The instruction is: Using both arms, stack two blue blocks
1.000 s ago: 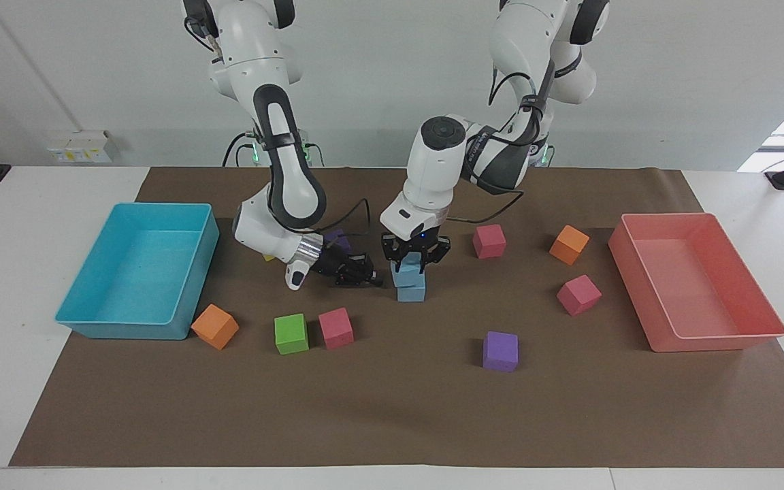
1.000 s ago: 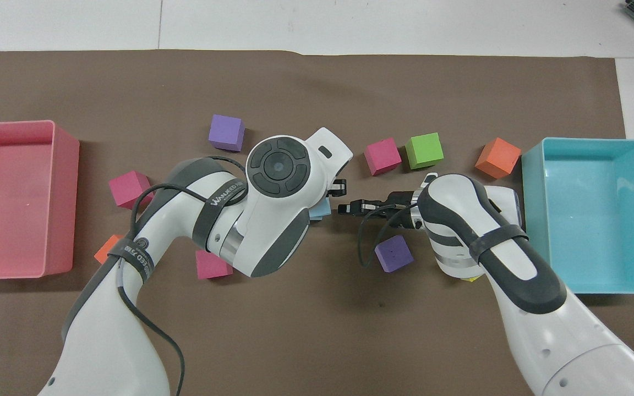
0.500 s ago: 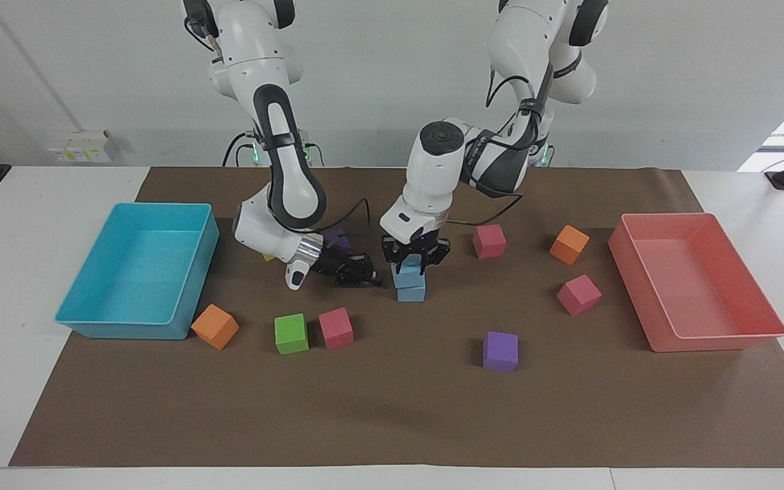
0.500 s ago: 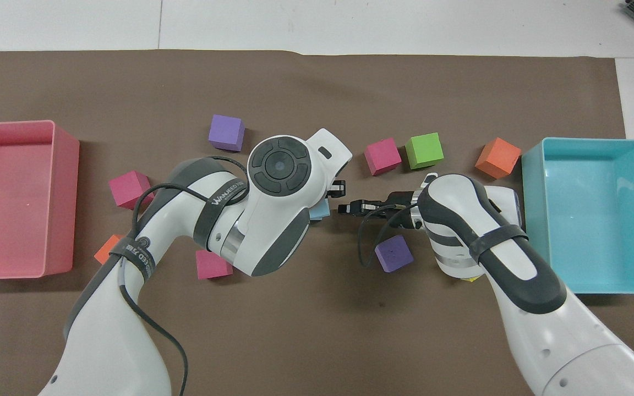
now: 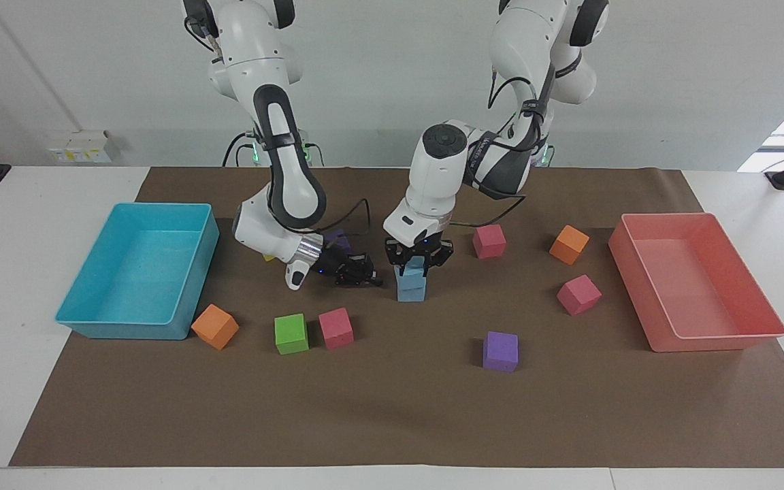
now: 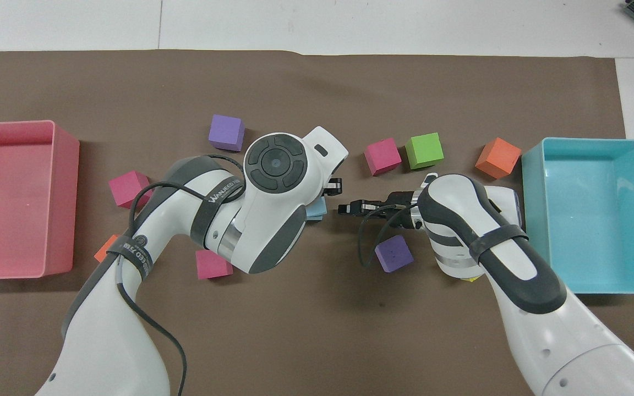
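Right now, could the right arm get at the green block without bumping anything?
Probably yes. The right gripper hangs shut and empty beside the blue stack, and the green block lies farther from the robots with bare mat between. The pink block right beside it leaves little room for the fingers.

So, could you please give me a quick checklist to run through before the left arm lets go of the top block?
1. Upper blue block on lower blue block: ok.
2. Edges of the two aligned: cannot tell.
3. Left gripper shut on upper blue block: ok.
4. Right gripper shut, beside the stack, not touching it: ok.
5. Purple cube and pink cube apart from the stack: ok.
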Tool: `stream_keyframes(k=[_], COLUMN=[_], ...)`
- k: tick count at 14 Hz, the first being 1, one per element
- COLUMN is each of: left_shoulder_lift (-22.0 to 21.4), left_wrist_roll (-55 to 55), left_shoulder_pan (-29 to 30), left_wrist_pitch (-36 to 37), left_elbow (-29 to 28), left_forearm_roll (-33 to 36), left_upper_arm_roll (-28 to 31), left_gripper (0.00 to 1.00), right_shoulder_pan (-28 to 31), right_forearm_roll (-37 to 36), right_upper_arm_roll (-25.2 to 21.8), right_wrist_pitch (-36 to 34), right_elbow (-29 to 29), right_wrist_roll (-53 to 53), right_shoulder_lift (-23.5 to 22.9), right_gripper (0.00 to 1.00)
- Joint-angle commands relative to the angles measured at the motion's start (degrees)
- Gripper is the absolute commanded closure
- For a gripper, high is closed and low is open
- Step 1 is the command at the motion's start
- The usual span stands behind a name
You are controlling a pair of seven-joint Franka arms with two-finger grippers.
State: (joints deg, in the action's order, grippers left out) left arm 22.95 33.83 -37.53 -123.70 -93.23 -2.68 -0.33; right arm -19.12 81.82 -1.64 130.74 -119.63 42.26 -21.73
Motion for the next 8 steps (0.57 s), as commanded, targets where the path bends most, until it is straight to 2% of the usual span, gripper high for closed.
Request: stream_keyframes(k=[1,2,4,5,7,8], left_shoulder_lift=[0.52,0.52,0.43,0.43,0.43,0.52], left_wrist_roll=[0.36,0.36,0.36,0.36,0.36,0.36], left_shoulder_pan=[-0.44,-0.35,-0.35,-0.35,-0.26,-0.26], left_wrist_pitch=[1.0,1.09,1.0,1.0,0.83,0.74], left_elbow=[0.68,0.68,0.59,0.59,0.59,0.59], left_forearm_roll=[-0.13,-0.13,-0.22,-0.31,-0.31,-0.31], left_upper_arm_roll=[0.5,0.5,0.41,0.41,0.41,0.41], left_gripper=[0.94,0.88,0.7,0.58,0.23,0.09], right_shoulder_pan=[-0.04,-0.04,-0.04,-0.04,-0.04,-0.04], right_forearm_roll=[1.32,1.24,1.33,1.33,1.33,1.33], right_upper_arm_roll=[0.15,0.15,0.15,0.15,0.15,0.15], right_wrist_pitch=[1.27,1.27,1.27,1.27,1.27,1.27], right_elbow=[-0.52,-0.43,-0.52,-0.52,-0.43,-0.52], right_wrist_roll=[1.86,1.86,1.86,1.86,1.86,1.86], right_shoulder_lift=[0.11,0.11,0.11,0.11,0.2,0.11], right_gripper=[1.0,1.0,1.0,1.0,1.0,1.0])
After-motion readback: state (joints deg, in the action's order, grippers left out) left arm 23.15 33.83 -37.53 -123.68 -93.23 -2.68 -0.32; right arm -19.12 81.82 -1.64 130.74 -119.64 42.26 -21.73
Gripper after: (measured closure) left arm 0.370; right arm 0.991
